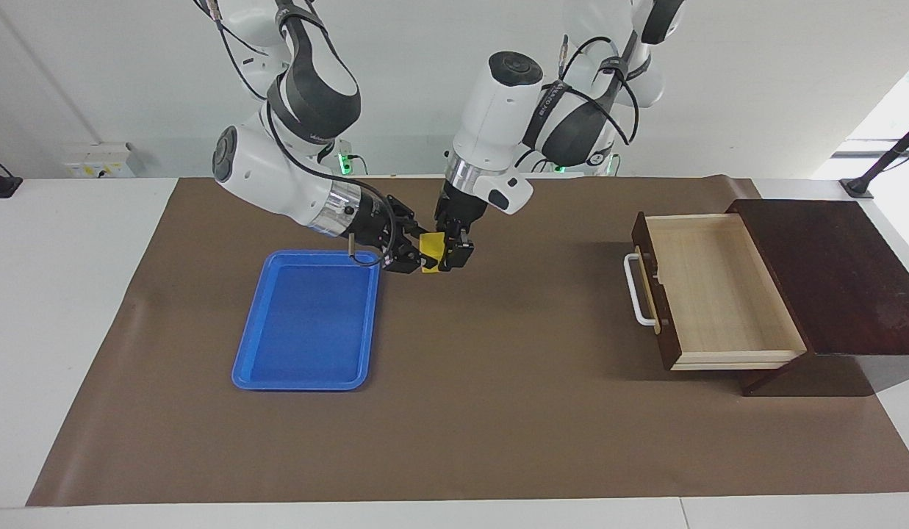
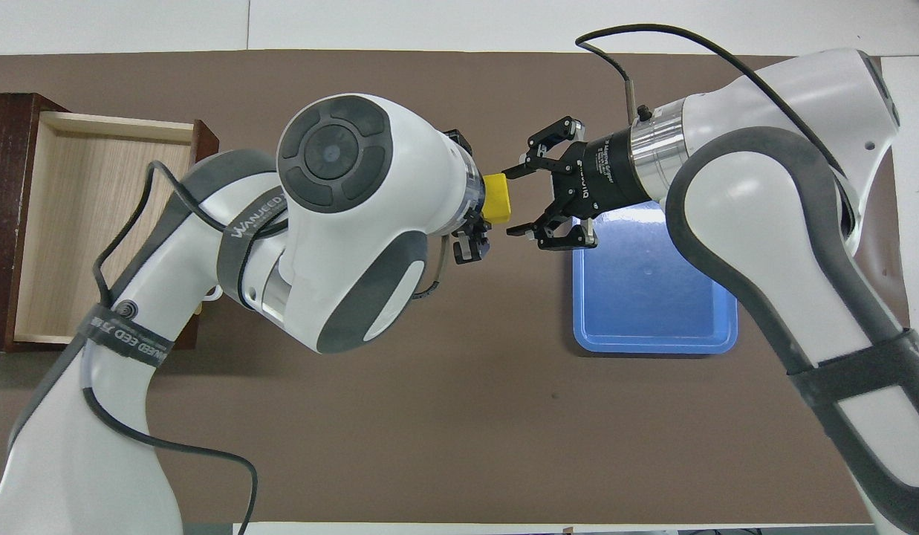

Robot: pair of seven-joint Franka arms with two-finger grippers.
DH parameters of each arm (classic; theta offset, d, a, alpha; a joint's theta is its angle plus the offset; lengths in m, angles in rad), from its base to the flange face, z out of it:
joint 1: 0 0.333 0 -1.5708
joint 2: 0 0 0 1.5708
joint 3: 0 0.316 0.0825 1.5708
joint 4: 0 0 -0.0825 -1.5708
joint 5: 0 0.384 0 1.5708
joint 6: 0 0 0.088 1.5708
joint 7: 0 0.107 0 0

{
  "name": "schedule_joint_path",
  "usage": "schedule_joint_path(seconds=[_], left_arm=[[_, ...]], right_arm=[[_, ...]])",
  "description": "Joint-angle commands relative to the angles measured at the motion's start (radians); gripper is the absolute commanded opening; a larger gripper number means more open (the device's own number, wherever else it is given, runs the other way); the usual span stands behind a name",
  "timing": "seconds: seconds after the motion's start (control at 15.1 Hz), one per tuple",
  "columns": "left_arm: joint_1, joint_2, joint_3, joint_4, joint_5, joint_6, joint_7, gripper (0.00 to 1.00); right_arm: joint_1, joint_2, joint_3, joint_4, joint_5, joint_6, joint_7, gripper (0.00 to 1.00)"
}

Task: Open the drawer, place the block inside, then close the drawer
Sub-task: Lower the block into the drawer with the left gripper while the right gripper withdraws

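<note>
Left claw [image 1: 441,258] clamped on the yellow block [image 2: 496,207] above the tabletop [image 1: 498,411]; right claw [image 2: 517,200] spread apart, released. Drawer [image 1: 719,294] pulled out.

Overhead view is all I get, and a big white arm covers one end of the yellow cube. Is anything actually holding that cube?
Observer: Yes. The left gripper reaches down from above and is shut on the block.
Operator: Is the cube resting on the mat?
Observer: No, it seems to hang clear of the brown mat, beside the blue tray.
Operator: Does the open drawer have a handle?
Observer: Yes, a white bar handle on the front of the drawer.
</note>
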Motion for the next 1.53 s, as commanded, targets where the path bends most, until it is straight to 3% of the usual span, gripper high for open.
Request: schedule_joint_path(seconds=[0.0, 0.27, 0.4, 0.73, 1.0, 1.06, 1.13, 1.26, 1.33, 1.46], left_arm=[[0.119, -0.092, -0.001, -0.038, -0.008, -0.104, 0.164, 0.0], [0.355, -0.132, 0.002, -0.044, -0.01, -0.25, 0.578, 0.0], [0.481, -0.157, 0.002, -0.106, -0.008, -0.223, 0.747, 0.0], [0.661, -0.258, 0.005, -0.396, -0.007, -0.019, 1.016, 0.0], [0.736, -0.264, 0.005, -0.496, -0.004, 0.05, 1.035, 0.0], [0.736, -0.273, 0.006, -0.519, -0.004, 0.052, 1.038, 0.07], [0.741, -0.279, 0.006, -0.536, -0.004, 0.057, 1.044, 0.27], [0.768, -0.295, 0.005, -0.574, -0.004, 0.073, 1.05, 0.77], [0.768, -0.301, 0.005, -0.59, -0.004, 0.081, 1.058, 0.95], [0.756, -0.295, 0.006, -0.569, -0.004, 0.078, 1.05, 1.0]], right_arm=[[-0.01, -0.01, 0.003, -0.005, 0.016, 0.008, 0.023, 1.0], [-0.026, -0.004, -0.005, 0.012, -0.004, -0.004, 0.012, 1.0], [-0.065, -0.001, 0.001, 0.038, -0.129, -0.047, -0.061, 1.0], [-0.15, -0.033, -0.005, 0.041, -0.412, -0.214, -0.61, 1.0], [-0.191, -0.091, -0.008, 0.041, -0.597, -0.3, -1.009, 1.0], [-0.203, -0.109, -0.008, 0.041, -0.64, -0.313, -1.105, 1.0], [-0.22, -0.126, -0.008, 0.041, -0.669, -0.316, -1.2, 1.0], [-0.262, -0.16, -0.008, 0.041, -0.706, -0.323, -1.372, 1.0], [-0.276, -0.18, -0.008, 0.041, -0.719, -0.325, -1.441, 1.0], [-0.267, -0.218, -0.037, 0.041, -0.757, -0.352, -1.546, 1.0]])
